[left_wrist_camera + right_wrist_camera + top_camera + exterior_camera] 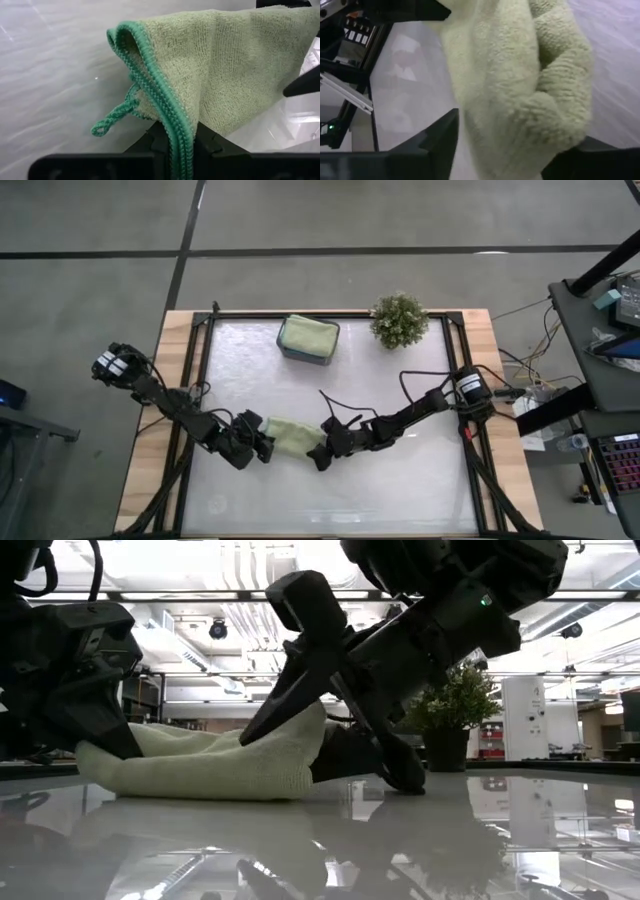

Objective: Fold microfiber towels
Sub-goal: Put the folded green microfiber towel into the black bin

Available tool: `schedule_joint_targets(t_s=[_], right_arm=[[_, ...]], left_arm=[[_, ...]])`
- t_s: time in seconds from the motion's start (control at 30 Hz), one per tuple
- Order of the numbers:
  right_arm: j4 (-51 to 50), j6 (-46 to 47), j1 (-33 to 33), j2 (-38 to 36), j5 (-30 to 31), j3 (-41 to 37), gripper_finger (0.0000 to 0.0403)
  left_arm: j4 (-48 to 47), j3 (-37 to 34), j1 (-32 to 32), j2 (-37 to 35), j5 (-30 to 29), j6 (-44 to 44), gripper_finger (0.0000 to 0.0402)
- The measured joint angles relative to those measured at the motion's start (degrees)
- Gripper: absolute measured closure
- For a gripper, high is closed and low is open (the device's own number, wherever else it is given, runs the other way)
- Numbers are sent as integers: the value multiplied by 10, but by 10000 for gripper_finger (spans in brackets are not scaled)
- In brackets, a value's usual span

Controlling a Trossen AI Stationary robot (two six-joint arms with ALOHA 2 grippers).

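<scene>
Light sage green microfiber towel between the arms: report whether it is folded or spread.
Folded: the light sage green microfiber towel lies doubled into a narrow bundle; its stitched edges meet in the left wrist view.

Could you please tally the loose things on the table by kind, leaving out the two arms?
Light sage green microfiber towels: 2, one stretched between the grippers, one folded in the tray
Dark grey tray: 1
Potted plant: 1
Total: 4
</scene>
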Motion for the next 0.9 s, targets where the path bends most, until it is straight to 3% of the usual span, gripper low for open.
schedule_joint_targets(t_s=[0.43,0.7,0.9], right_arm=[[-10,-60,1,-11,22,-3,371],[-19,-151,-6,-52,53,-5,380],[-29,-204,-35,-76,52,-5,380]], left_arm=[[13,0,0,0,-31,32,380],[15,0,1,-10,-67,86,380],[14,1,26,-68,-104,188,380]])
